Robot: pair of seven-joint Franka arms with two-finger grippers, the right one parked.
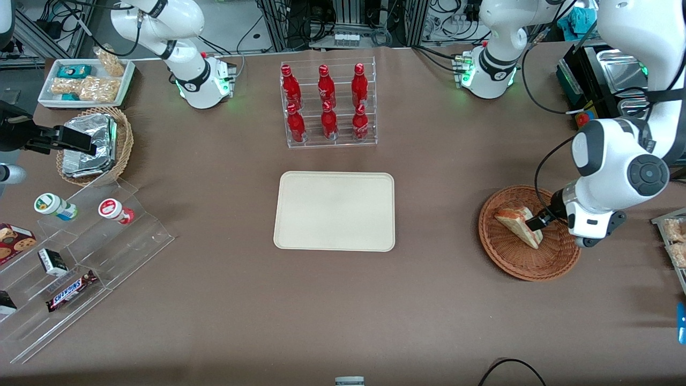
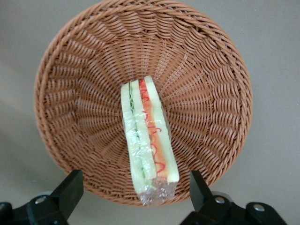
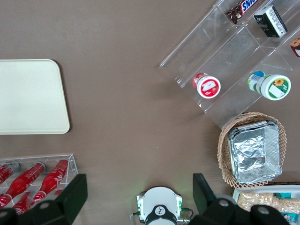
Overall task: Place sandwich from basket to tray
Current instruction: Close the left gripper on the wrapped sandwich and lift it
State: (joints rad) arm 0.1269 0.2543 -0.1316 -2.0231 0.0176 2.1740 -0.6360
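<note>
The sandwich point(image 1: 516, 225) point(image 2: 147, 140), a plastic-wrapped wedge with red and green filling, lies in the round reddish-brown basket point(image 1: 512, 266) point(image 2: 84, 93) toward the working arm's end of the table. My left gripper point(image 1: 536, 222) point(image 2: 135, 182) is high over the basket, open. Its two black fingers point(image 2: 70, 187) stand wide apart well above the sandwich without touching it. The cream tray point(image 1: 335, 212) point(image 3: 28, 98) lies flat at the table's middle with nothing on it.
A clear rack of red bottles point(image 1: 328, 104) stands farther from the front camera than the tray. Toward the parked arm's end are a tan basket with foil packets point(image 1: 96, 145), a clear stepped shelf of snacks point(image 1: 80, 246) and a white snack tray point(image 1: 86, 80).
</note>
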